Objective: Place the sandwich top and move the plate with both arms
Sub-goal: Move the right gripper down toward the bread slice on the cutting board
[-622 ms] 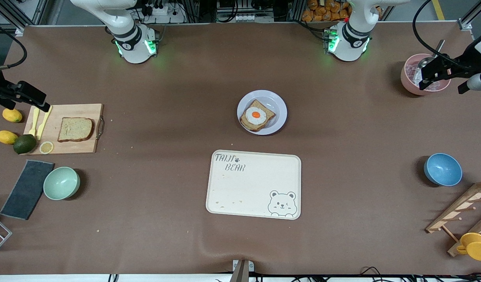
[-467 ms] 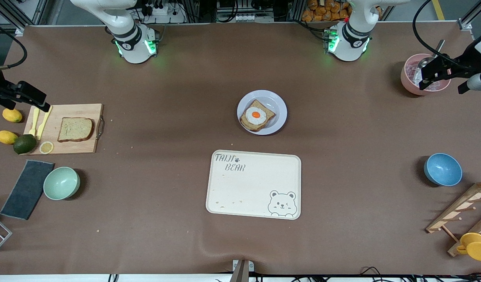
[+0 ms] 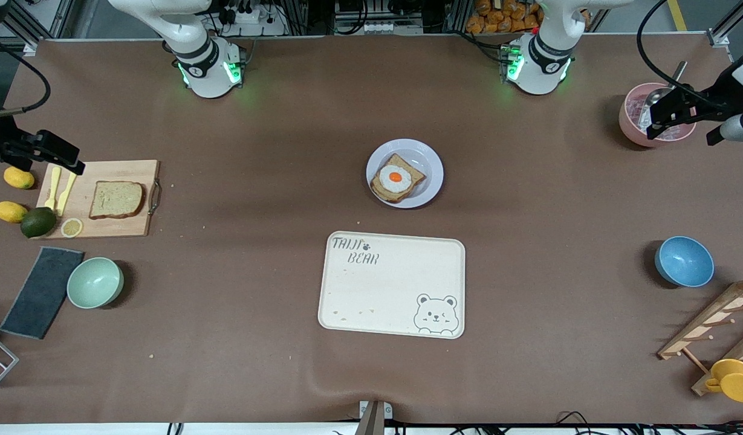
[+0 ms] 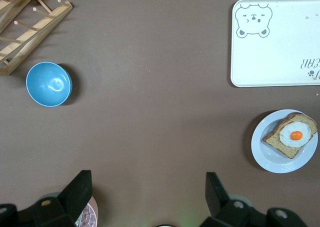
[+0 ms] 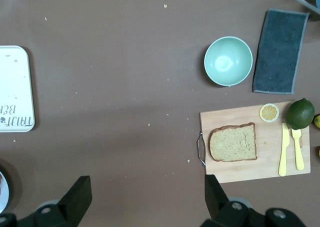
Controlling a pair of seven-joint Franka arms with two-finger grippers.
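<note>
The sandwich top (image 3: pixel 116 199), a bare brown bread slice, lies on a wooden cutting board (image 3: pixel 114 170) at the right arm's end; it also shows in the right wrist view (image 5: pixel 233 143). The white plate (image 3: pixel 430 164) sits mid-table and holds a bread slice with a fried egg (image 3: pixel 396 179); the plate also shows in the left wrist view (image 4: pixel 265 157). My right gripper (image 3: pixel 75 163) hangs open and empty, high over the board's outer end (image 5: pixel 146 184). My left gripper (image 3: pixel 656 124) is open and empty, high over a pink bowl (image 4: pixel 147 182).
A cream bear-print tray (image 3: pixel 392 284) lies nearer the camera than the plate. A green bowl (image 3: pixel 95 282), dark cloth (image 3: pixel 42 290), lemons and an avocado (image 3: pixel 37 222) surround the board. A pink bowl (image 3: pixel 632 118), blue bowl (image 3: pixel 684 261) and wooden rack (image 3: pixel 710 326) are at the left arm's end.
My right gripper has shifted slightly toward the cutting board. The left arm, the plate and the bread have not moved.
</note>
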